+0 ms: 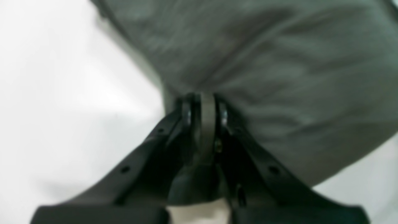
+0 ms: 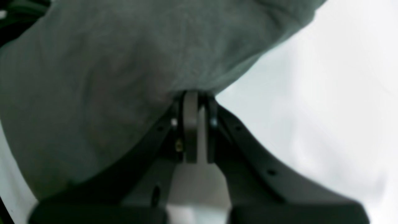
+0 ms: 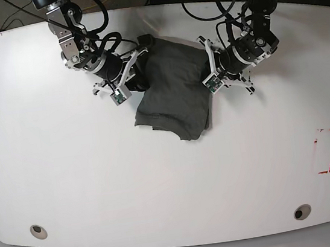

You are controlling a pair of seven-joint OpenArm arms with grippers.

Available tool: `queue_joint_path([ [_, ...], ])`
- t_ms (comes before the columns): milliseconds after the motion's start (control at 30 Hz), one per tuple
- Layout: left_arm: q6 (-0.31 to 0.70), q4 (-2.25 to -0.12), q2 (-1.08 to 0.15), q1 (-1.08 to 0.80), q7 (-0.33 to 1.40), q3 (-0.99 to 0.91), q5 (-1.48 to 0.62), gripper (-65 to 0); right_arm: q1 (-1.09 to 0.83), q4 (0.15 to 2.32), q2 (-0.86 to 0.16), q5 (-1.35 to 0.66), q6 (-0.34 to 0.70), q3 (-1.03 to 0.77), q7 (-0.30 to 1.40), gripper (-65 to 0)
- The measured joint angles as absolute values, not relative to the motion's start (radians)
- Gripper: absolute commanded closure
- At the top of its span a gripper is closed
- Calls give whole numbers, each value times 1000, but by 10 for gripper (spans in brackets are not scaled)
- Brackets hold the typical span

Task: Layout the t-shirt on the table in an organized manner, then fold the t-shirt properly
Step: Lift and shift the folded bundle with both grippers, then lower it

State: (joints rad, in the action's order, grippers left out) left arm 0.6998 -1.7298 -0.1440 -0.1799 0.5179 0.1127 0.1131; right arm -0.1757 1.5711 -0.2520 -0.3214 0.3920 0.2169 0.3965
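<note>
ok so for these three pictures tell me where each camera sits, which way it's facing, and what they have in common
Left wrist: rides the left arm, looking along the left gripper, shut on the t-shirt above the white table.
Right wrist: rides the right arm, looking along the right gripper, also pinching the shirt.
Base: high above, looking down at the whole table; both arms reach in from the far edge, the left one on this view's right.
Shared: all three show the grey t-shirt held between both grippers.
</note>
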Motion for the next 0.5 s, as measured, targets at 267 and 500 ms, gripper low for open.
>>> queue_joint_path([
  [267,698,-1795,-146,-237,510,113,113,-21,-133,1611,-281,-321,384,215,424,-30],
  [500,704,-1846,-168,-267,516,109,113,-21,-120,1661,-294,-321,385,212,450,-30],
])
